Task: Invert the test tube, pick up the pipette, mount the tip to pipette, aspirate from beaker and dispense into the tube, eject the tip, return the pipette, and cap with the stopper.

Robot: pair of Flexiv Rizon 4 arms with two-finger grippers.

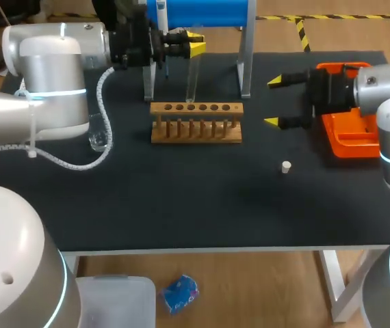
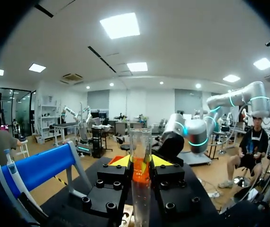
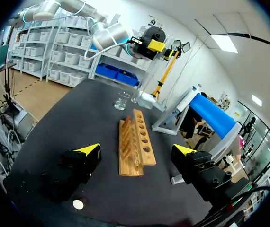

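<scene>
My left gripper (image 1: pixel 195 45) is shut on a clear test tube (image 1: pixel 193 78), which hangs upright just above the back of the wooden rack (image 1: pixel 195 121). In the left wrist view the test tube (image 2: pixel 140 156) stands between the yellow-tipped fingers of the left gripper (image 2: pixel 140 163). My right gripper (image 1: pixel 274 101) stands wide open to the right of the rack, with nothing in it. The right wrist view shows the right gripper (image 3: pixel 137 150) facing the rack (image 3: pixel 135 137). A small white stopper (image 1: pixel 286 167) lies on the mat, also the stopper (image 3: pixel 78 204) under the right gripper. The blue pipette (image 1: pixel 202 10) rests on its stand.
A glass beaker (image 1: pixel 98 140) stands at the left beside my left arm, and the beaker (image 3: pixel 122 100) shows beyond the rack. An orange tray (image 1: pixel 349 133) sits at the right under my right arm. The pipette stand's legs (image 1: pixel 245 68) rise behind the rack.
</scene>
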